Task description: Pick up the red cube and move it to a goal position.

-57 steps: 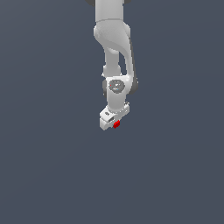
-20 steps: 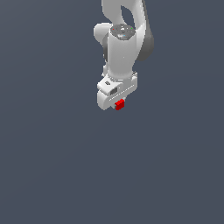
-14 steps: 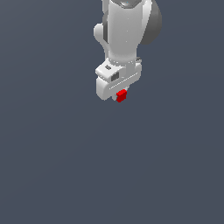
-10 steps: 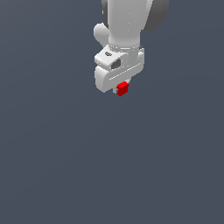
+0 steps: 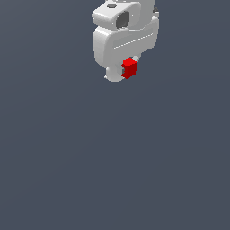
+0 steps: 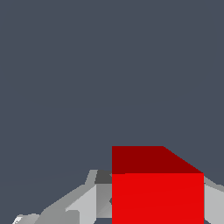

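Observation:
The red cube (image 5: 130, 68) is held in my white gripper (image 5: 123, 72), near the top of the exterior view, high above the grey floor. The gripper is shut on the cube; the hand's white body hides most of the fingers. In the wrist view the red cube (image 6: 157, 188) fills the space between the grey fingers (image 6: 87, 201), with one bright face and one darker face showing.
A plain dark grey floor (image 5: 117, 170) fills the rest of both views. No other objects show.
The gripper has risen with the red cube, moving up in the exterior view and looming larger. The cube has stayed in the grip.

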You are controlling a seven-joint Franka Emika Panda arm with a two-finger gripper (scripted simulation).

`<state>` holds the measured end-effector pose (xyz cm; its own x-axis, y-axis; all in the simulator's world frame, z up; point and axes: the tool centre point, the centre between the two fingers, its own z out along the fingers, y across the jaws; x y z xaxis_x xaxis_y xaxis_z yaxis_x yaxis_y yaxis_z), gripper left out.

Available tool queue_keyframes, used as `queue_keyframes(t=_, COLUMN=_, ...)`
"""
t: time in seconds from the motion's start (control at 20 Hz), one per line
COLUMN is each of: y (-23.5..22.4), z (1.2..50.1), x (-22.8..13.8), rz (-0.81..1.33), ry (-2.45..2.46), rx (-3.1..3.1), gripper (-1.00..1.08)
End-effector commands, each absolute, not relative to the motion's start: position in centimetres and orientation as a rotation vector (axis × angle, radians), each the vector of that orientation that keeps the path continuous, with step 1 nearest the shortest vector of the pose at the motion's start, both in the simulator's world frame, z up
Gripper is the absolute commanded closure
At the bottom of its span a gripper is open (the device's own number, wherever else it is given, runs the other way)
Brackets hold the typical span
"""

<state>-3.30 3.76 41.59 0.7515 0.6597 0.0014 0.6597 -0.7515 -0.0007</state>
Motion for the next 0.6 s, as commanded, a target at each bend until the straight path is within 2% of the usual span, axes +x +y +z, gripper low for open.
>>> queue_keyframes(t=0.0, y=3.8, z=43.7, x=-3.0, rz=-0.001, ry=-1.107, rx=-2.939, gripper=1.08)
queue_keyframes(t=0.55, y=4.0, z=49.1, x=-2.0, rz=0.000, ry=-1.105, rx=-2.940, gripper=1.08)
